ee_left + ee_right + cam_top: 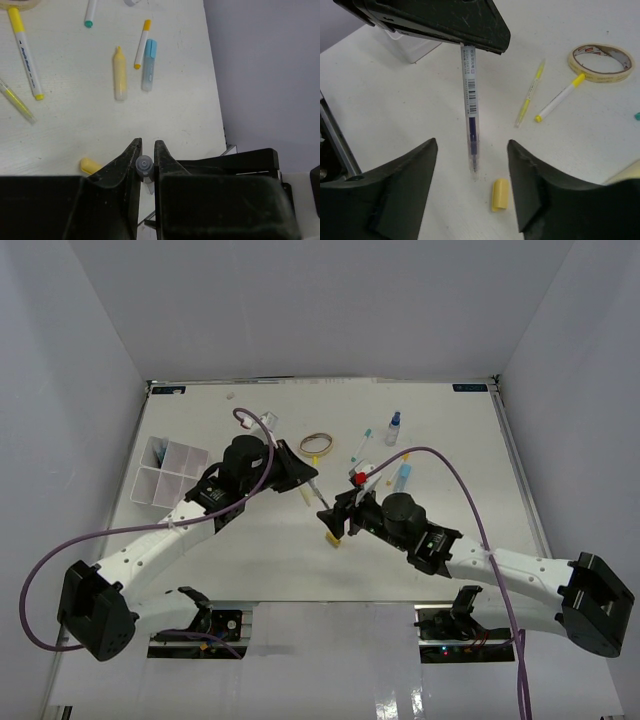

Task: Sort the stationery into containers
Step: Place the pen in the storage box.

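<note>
Bright, even light; soft shadows

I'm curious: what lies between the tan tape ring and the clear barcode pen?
A thin yellow pen and a yellow-capped white marker, seen in the right wrist view.

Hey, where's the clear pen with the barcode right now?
Right wrist view, centre: the clear pen hangs nearly upright from the left gripper, tip down beside a yellow eraser piece.

White table (270, 565) carries scattered pens (27, 55), tape ring (318, 444), tray (165, 472).
</note>
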`<state>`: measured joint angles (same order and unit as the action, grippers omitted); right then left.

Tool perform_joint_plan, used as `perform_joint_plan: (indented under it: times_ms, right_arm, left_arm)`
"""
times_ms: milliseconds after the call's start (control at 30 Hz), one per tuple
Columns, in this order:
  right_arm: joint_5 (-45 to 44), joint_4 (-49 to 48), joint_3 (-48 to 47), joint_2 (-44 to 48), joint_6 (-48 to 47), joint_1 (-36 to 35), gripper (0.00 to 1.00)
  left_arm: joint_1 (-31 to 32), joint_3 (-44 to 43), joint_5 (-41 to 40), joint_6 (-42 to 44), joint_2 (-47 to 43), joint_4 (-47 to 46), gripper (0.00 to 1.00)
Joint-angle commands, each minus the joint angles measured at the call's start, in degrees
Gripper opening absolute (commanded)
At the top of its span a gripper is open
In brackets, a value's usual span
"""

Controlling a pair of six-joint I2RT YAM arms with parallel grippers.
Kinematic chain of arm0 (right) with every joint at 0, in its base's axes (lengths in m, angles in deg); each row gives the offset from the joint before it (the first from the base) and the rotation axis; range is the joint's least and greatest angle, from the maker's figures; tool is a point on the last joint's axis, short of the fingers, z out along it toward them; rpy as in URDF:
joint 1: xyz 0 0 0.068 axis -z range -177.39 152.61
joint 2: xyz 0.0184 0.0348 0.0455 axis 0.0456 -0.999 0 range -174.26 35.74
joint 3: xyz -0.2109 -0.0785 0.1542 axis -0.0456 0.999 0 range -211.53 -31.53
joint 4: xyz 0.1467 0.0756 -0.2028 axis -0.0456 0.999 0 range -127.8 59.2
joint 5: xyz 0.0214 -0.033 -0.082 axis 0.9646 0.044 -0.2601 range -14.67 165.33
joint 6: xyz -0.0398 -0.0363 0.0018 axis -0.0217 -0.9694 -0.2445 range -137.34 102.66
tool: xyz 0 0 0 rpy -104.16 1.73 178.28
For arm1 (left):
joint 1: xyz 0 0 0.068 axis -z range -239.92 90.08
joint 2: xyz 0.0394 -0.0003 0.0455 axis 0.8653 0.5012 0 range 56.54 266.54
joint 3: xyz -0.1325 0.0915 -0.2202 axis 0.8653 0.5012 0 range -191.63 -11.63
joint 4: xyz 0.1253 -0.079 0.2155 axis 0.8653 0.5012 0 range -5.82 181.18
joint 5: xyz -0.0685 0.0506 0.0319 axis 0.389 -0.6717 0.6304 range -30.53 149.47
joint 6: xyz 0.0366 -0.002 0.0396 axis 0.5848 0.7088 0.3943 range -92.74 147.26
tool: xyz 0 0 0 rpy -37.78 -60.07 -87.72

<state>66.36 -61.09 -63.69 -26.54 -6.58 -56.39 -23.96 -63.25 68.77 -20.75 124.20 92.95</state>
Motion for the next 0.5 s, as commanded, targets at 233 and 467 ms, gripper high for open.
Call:
perform_joint_plan:
  times_ms: [233, 467]
  right_arm:
    - [-6.2, -0.6, 2.9, 4.9, -0.7, -0.2, 0.91]
    - [-7.5, -0.6, 5.1, 5.2, -1.5, -0.1, 0.9]
  left_arm:
    - [-0.5, -5.1, -18.3, 8.5, -6.0, 9.8, 0.0]
    - [-13.1, -7.8, -33.0, 16.4, -10.6, 20.0, 0.0]
